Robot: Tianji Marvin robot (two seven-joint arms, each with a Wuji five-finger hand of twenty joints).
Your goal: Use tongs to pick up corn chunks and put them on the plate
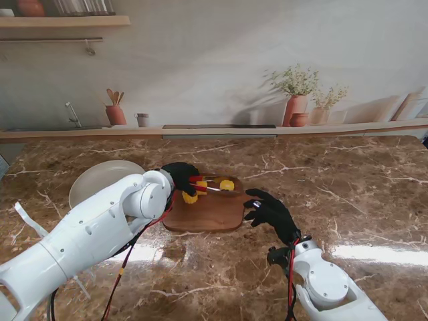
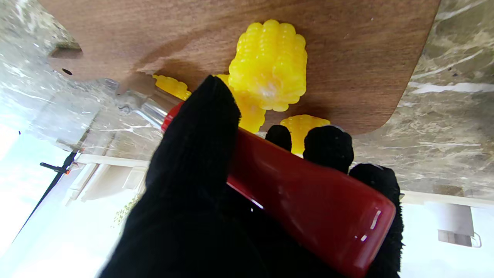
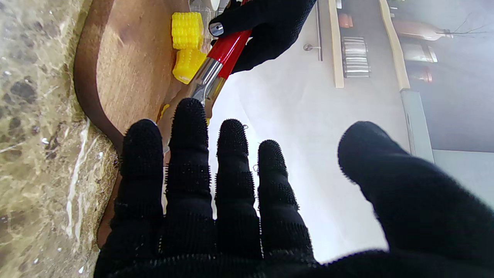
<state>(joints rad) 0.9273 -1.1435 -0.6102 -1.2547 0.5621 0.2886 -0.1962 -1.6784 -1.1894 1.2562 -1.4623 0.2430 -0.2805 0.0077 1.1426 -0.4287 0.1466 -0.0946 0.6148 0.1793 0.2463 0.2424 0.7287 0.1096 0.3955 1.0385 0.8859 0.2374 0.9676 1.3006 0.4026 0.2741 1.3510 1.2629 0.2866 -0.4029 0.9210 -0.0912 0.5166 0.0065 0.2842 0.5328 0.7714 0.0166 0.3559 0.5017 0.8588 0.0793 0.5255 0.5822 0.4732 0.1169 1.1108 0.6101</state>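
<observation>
My left hand (image 1: 179,175) is shut on the red handle of the tongs (image 1: 198,180), over the far left part of the wooden cutting board (image 1: 207,215). The tongs' metal arms reach right toward a yellow corn chunk (image 1: 227,184). Three more corn chunks (image 1: 190,196) lie close to the handle. In the left wrist view the red tongs (image 2: 308,193) cross my gloved left hand (image 2: 193,173), with a large corn chunk (image 2: 270,65) beyond them. My right hand (image 1: 271,210) is open with fingers spread at the board's right edge. The white plate (image 1: 97,179) sits left of the board, partly hidden by my left arm.
The right wrist view shows my right hand (image 3: 216,200), the board's edge (image 3: 92,96), two corn chunks (image 3: 187,31) and the tongs (image 3: 227,50). A ledge at the back holds a utensil pot (image 1: 116,114), a cup (image 1: 142,120) and plant vases (image 1: 295,108).
</observation>
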